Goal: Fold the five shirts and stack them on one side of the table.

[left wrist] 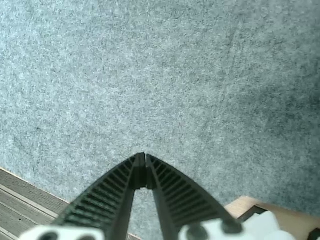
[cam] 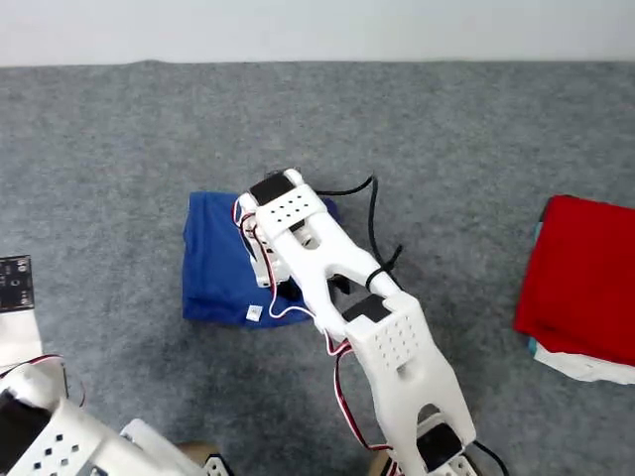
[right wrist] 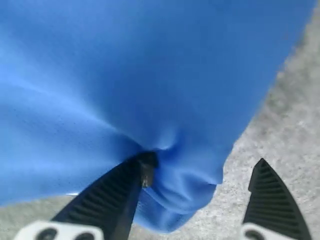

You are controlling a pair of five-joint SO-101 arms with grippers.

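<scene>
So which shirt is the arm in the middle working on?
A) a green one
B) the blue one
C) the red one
B: the right gripper is open at the blue shirt, one fingertip against its fabric; the red shirt lies far off to the side.

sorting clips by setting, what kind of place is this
Likely a robotics test bench: a white arm over a grey-carpeted table, with a folded blue shirt and a red shirt.

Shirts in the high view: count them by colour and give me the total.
blue shirt: 1
red shirt: 1
white layer under the red: 1
teal edge under the red: 1
black edge under the red: 1
Total: 5 visible
</scene>
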